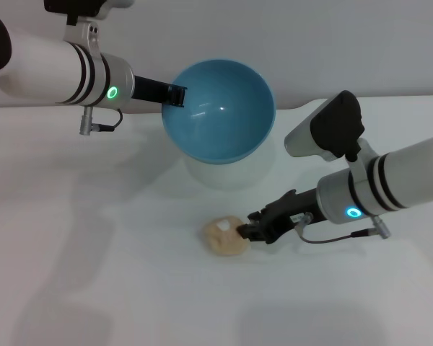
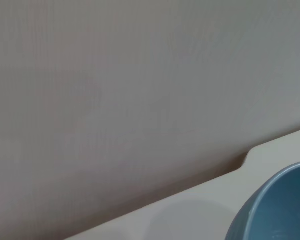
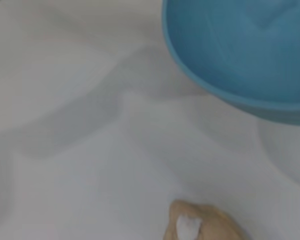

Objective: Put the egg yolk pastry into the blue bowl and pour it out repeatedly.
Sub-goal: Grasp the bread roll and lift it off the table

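Observation:
The blue bowl point(image 1: 220, 112) hangs above the table at the back centre, tilted with its opening facing me, and nothing is in it. My left gripper point(image 1: 175, 95) is shut on its left rim, one finger inside the bowl. The bowl's edge also shows in the left wrist view point(image 2: 277, 205) and the right wrist view point(image 3: 240, 50). The egg yolk pastry point(image 1: 224, 236) lies on the white table in front of the bowl, white spot up; it also shows in the right wrist view point(image 3: 202, 226). My right gripper point(image 1: 247, 229) is low at the pastry's right edge, fingers slightly apart.
The white table point(image 1: 94, 252) meets a pale wall point(image 1: 332, 43) close behind the bowl. A notch in the table's back edge point(image 2: 247, 157) shows in the left wrist view. The right arm reaches in from the right side.

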Motion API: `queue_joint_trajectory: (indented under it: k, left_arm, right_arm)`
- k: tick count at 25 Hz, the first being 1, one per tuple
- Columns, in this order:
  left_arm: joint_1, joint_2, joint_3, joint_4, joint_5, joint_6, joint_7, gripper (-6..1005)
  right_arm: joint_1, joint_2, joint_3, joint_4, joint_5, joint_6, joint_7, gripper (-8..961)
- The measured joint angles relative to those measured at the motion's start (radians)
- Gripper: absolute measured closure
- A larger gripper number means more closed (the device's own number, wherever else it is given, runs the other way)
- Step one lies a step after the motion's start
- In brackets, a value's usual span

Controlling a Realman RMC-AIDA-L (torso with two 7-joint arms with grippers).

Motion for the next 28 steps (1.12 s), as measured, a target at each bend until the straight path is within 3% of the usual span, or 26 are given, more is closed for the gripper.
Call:
queue_joint_trajectory:
  k: [11, 23, 28]
  left_arm:
    - [0.004, 0.000, 0.001, -0.001, 0.000, -0.006, 0.005, 975]
    - [0.002, -0.002, 0.009, -0.002, 0.000, -0.008, 0.008, 974]
    - [0.006, -0.002, 0.011, -0.002, 0.000, -0.009, 0.009, 975]
  right_arm:
    - [0.000, 0.002, -0.081, 0.120, 0.294, 0.156, -0.230, 692]
    - [-0.002, 0.006, -0.133, 0.130, 0.342, 0.171, -0.239, 693]
    - [-0.009, 0.006, -0.134, 0.131, 0.344, 0.172, -0.239, 883]
